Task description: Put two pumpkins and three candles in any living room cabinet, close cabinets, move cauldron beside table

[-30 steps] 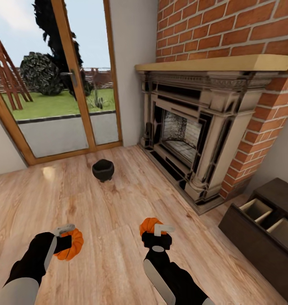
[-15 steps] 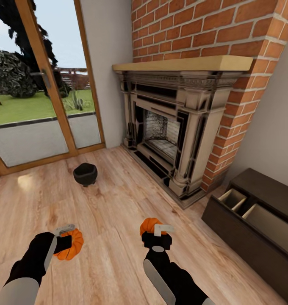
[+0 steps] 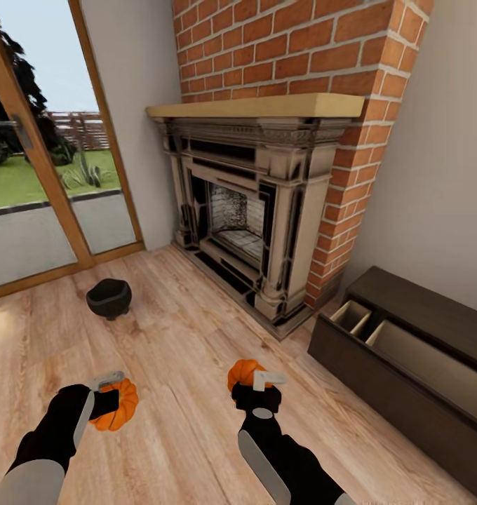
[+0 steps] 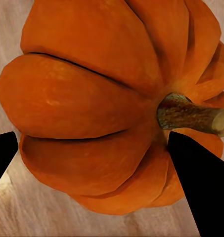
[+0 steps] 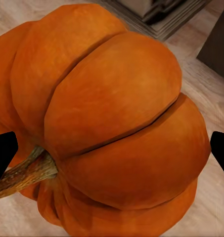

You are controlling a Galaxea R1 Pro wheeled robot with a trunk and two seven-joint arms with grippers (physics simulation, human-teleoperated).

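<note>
Each hand carries an orange ribbed pumpkin. My left gripper is shut on one pumpkin, seen close up in the left wrist view with its brown stem by the right dark finger. My right gripper is shut on the other pumpkin, which looms large in the right wrist view. The black cauldron stands on the wood floor ahead to the left. The dark brown cabinet sits at the right against the wall, its drawer pulled open and showing pale beige compartments.
A brick chimney with an ornate stone fireplace and wooden mantel stands ahead. Its hearth base juts onto the floor near the cabinet's end. A glass patio door with a wooden frame is at the left. Wood floor lies between me and the cabinet.
The whole view has swung to the right: the door, cauldron and fireplace slid left and more of the cabinet came in. Both grippers keep their pumpkins in the same pose.
</note>
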